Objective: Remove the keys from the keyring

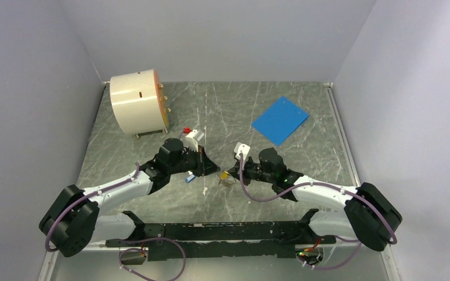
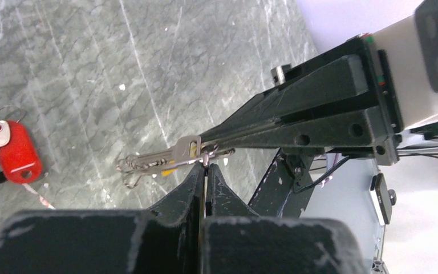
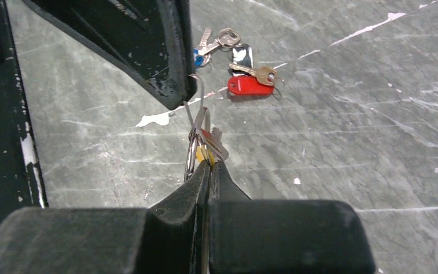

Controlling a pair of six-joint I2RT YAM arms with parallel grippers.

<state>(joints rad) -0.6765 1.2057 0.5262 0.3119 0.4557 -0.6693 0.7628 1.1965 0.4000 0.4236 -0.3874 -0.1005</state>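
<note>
- My left gripper [image 2: 206,169] has its fingers [image 2: 189,188] pressed flat together. A thin strand of the keyring [image 3: 193,123] is nipped at the very tips.
- My right gripper [image 3: 208,166] is clenched as well. From its own wrist view the two fingers meet with no gap, right where the bunch of loops hangs.
- What sits in the right tips looks like the orange-yellow-tagged key [image 3: 203,155]. The left wrist view shows its silvery metal part lying between the long black fingers, with the yellow showing just under it.
- The two grippers meet nearly tip to tip, the left coming in from the left and the right from the right. The keyring is strung between them, lifted off the table [image 1: 304,158].
- The small metal loops trail off the ring to one side. I cannot tell how many there are.
- From overhead the ring and its yellow tag show as a small speck between the two wrists, near the middle of the table.
- Past the left gripper the red-tagged key [image 3: 250,85] lies flat on the marbled surface, apart from the ring.
- Just beside it lie a dark shiny tag [image 3: 242,54] and a couple of bare keys [image 3: 219,40], one with a bit of blue on it.
- Farther out, a blue sheet [image 1: 280,120] lies toward the back right, and a cream drum [image 1: 137,102] stands at the back left corner.
</note>
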